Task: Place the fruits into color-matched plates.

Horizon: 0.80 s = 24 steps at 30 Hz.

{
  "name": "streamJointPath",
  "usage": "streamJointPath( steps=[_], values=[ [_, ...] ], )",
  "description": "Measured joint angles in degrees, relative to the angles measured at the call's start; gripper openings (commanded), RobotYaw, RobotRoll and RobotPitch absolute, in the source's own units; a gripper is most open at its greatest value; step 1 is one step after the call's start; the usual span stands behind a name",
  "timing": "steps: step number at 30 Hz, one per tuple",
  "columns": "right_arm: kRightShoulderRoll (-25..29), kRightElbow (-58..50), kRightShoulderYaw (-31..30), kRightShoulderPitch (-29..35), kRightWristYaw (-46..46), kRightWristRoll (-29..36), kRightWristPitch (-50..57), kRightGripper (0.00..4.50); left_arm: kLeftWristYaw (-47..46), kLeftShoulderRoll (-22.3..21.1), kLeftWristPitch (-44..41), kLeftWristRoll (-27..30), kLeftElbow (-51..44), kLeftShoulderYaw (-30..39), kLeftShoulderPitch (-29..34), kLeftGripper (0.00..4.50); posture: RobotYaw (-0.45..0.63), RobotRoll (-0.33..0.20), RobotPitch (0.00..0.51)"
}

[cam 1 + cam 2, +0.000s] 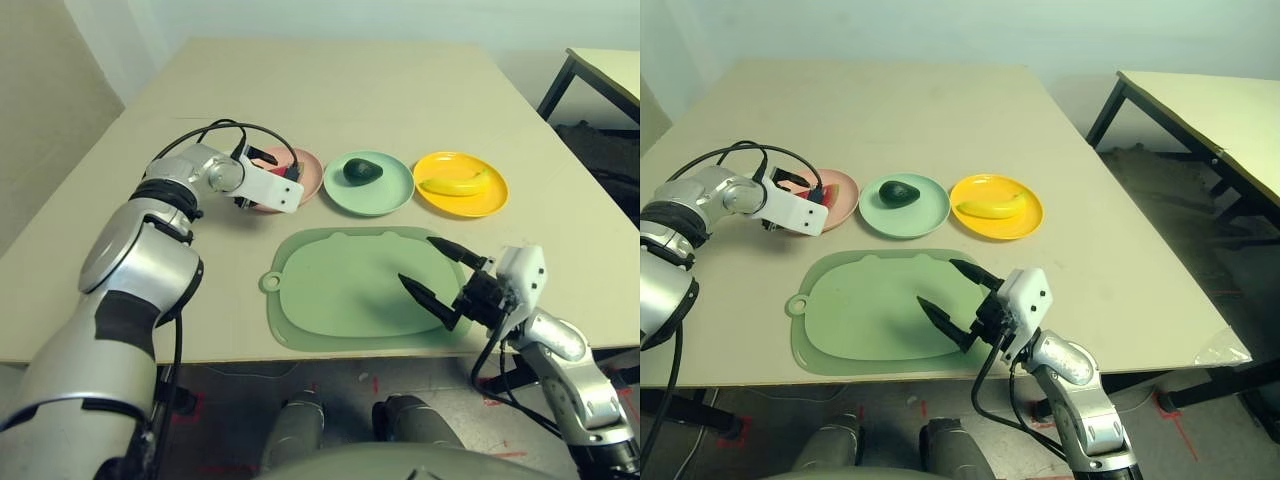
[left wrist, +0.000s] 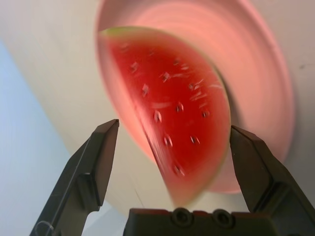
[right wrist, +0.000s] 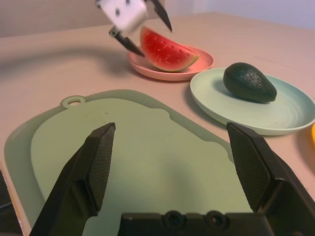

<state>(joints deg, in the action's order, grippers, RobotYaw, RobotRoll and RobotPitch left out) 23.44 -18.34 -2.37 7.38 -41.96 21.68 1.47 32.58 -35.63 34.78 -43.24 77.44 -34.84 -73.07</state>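
Right gripper (image 1: 440,282) open over tray (image 1: 330,300). Left gripper (image 3: 140,30) open, apparently just clear of watermelon (image 3: 167,50) on pink plate (image 3: 197,66). Avocado (image 1: 363,171) on green plate (image 1: 392,195), banana (image 1: 455,184) on yellow plate (image 1: 492,198): 3 placed.

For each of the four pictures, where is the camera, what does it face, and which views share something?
Left and right eye views: head, facing down at the table; silver forearms show.
Left wrist view: between open left fingers, facing the red toy watermelon wedge on the pale pink round plate.
Right wrist view: between open right fingers, over the pale green tray.
Both wrist views share the wedge.
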Motion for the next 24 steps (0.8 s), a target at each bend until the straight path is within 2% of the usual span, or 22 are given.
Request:
streamJointPath(
  steps=[4, 8, 9, 11, 15, 19, 24],
  values=[
    [0.0, 0.6, 2.0, 1.6, 1.5, -1.3, -1.8, 4.5, 7.9, -1.5, -0.6, 13.0, -2.1, 12.3, 1.3, 4.47, 0.01, 0.0, 0.059],
    [0.0, 1.9, 4.9, 3.5, 3.5, -3.0, -5.9, 4.5, 17.1, -3.3, -5.2, 28.2, -11.7, 24.8, 10.1, 4.47, 0.04, 0.0, 0.059],
    [-0.2, 2.7, 6.2, 4.1, 4.4, -3.6, -7.6, 4.5, 18.7, -4.0, -9.0, 33.2, -18.2, 28.6, 15.2, 4.47, 0.05, 0.0, 0.059],
    [-0.6, 4.5, 8.8, 5.2, 5.9, -3.8, -9.6, 4.5, 19.4, -4.6, -15.8, 39.4, -28.7, 33.5, 23.1, 4.47, 0.06, 0.0, 0.059],
    [-2.1, 9.3, 14.9, 6.9, 9.5, -3.5, -12.0, 4.5, 12.3, -3.7, -33.5, 51.4, -56.1, 46.6, 41.8, 4.47, 0.09, 0.0, 0.059],
    [-2.5, 12.6, 17.7, 9.4, 9.5, -2.9, -14.1, 4.5, 2.9, 0.7, -41.0, 55.3, -72.6, 54.2, 56.5, 4.47, 0.12, 0.0, 0.062],
    [-2.5, 11.7, 17.3, 13.0, 6.3, -0.9, -15.3, 4.5, -3.1, 5.7, -43.5, 55.5, -77.1, 55.2, 66.8, 4.47, 0.12, 0.0, 0.071]
  ],
)
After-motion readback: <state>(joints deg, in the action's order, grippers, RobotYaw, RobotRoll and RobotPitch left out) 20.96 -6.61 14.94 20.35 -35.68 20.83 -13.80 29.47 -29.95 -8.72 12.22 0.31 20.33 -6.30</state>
